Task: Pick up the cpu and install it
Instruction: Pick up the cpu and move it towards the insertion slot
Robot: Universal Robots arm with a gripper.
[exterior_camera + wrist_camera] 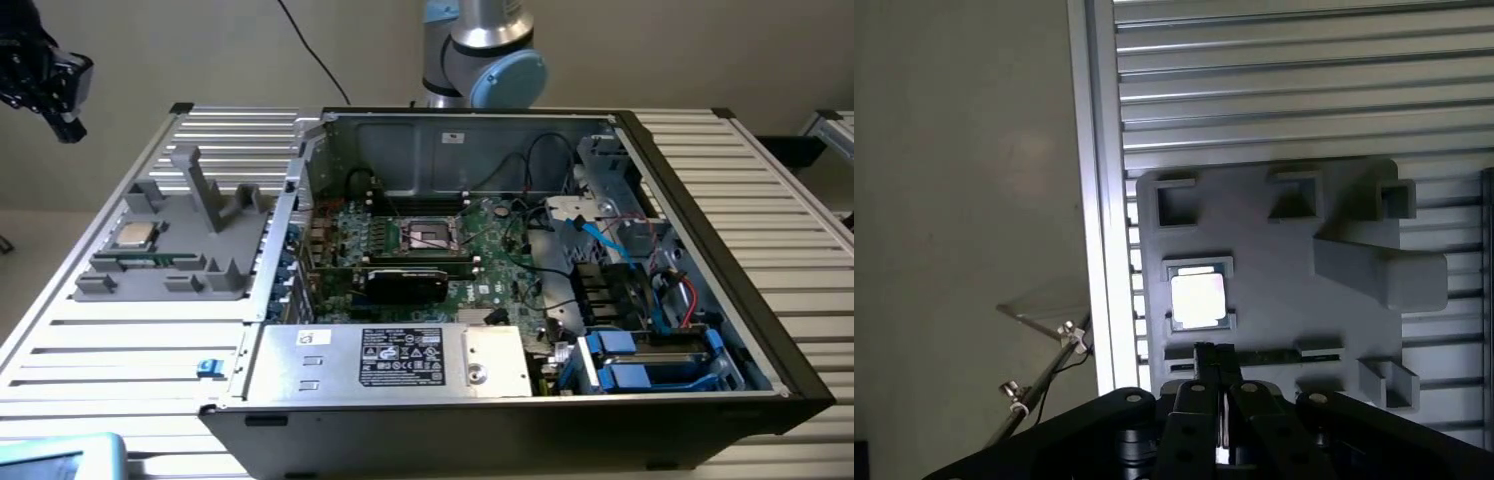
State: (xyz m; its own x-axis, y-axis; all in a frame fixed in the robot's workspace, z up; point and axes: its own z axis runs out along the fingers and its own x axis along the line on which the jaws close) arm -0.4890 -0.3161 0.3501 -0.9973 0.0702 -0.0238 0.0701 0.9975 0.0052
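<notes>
Claw (1215,352) noted with its fingers drawn together, nothing pinched between them. In the exterior view the claw (63,124) was seen raised at the far left, well clear of the parts below.

Cpu (1198,299) recorded lying flat, silver top up, in a square recess of the grey holder (1284,250); not touched by the claw. In the exterior view the cpu (134,236) was found on the holder's left part, with a thin green memory stick (142,262) laid just beside it.

Grey holder (187,250) was set on the slatted metal bench (120,350), just left of the open computer case (747,330).

Inside the case, the dark square socket (430,236) was seen on the green board, uncovered and unfilled. Arm base (483,50) was observed behind the case's back wall.
</notes>
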